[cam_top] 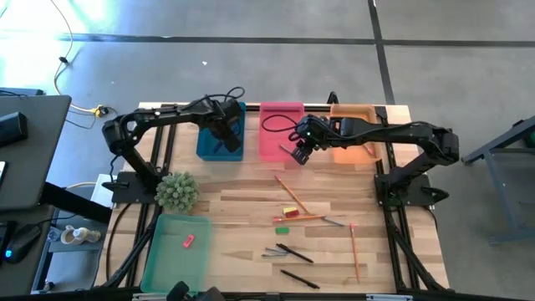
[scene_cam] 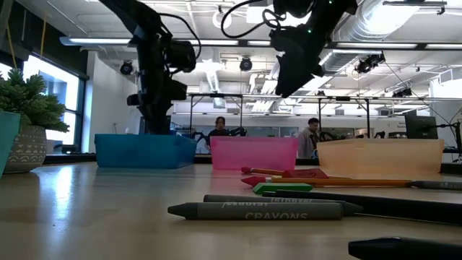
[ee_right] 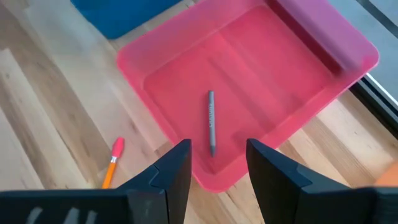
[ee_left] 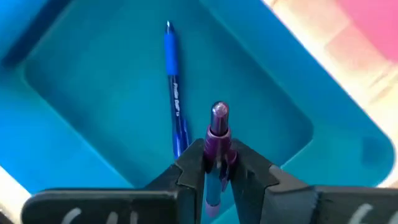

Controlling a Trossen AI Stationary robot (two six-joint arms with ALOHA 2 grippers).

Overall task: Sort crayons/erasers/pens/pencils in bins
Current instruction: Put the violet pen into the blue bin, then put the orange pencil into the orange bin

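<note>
The step in hand looked like a pen drop: the left gripper [ee_left: 214,171] hung over the blue bin [ee_left: 273,106], its fingers pinching a purple-capped pen [ee_left: 217,134] that stood upright between them, and the next move probably called for spreading the fingers so it fell beside the blue pen [ee_left: 175,93] already lying flat on the bin's floor. The right gripper [ee_right: 216,163], fingers spread and holding nothing, hovered over the near edge of the pink bin [ee_right: 348,43], where one dull grey crayon [ee_right: 211,122] lay. Farther out on the table [cam_top: 242,209], pencils [cam_top: 289,191], the yellow eraser [cam_top: 290,211], crayons and black pens [cam_top: 294,252] lay loose, well apart from the bins; a pink eraser [cam_top: 188,242] sat in the green bin [cam_top: 159,267].
</note>
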